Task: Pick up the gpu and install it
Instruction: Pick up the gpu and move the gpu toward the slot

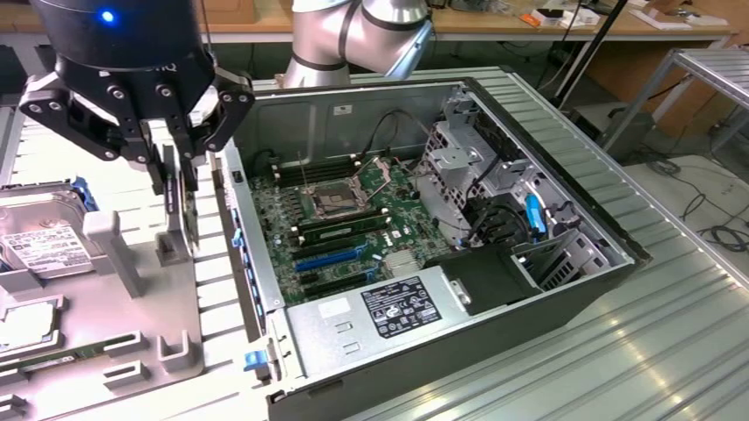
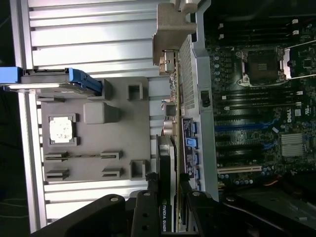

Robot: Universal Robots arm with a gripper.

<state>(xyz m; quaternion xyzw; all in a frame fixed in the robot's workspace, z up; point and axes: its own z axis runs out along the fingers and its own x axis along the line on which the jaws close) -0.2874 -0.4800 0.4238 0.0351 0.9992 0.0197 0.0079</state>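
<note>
1. My gripper point(image 1: 175, 180) point(image 2: 170, 197) has its jaws closed on the top edge of the graphics card point(image 1: 178, 219) point(image 2: 168, 148), one finger on each face.
2. The card stands upright, edge-on, lifted clear of the grey holder point(image 1: 117, 254) point(image 2: 98, 143).
3. The open computer case point(image 1: 468, 83) sits just beside the card, on the exterior view's right.
4. A hard drive point(image 1: 41, 241) rests on the holder's far side.

Case wall point(image 1: 242, 272) stands between held gpu point(image 1: 185, 210) and open motherboard point(image 1: 339, 219) — drive cage point(image 1: 457, 167) crowds beyond

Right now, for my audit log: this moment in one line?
gripper: shut on gpu | gpu: upright in the air | case: open, gpu not installed
</note>
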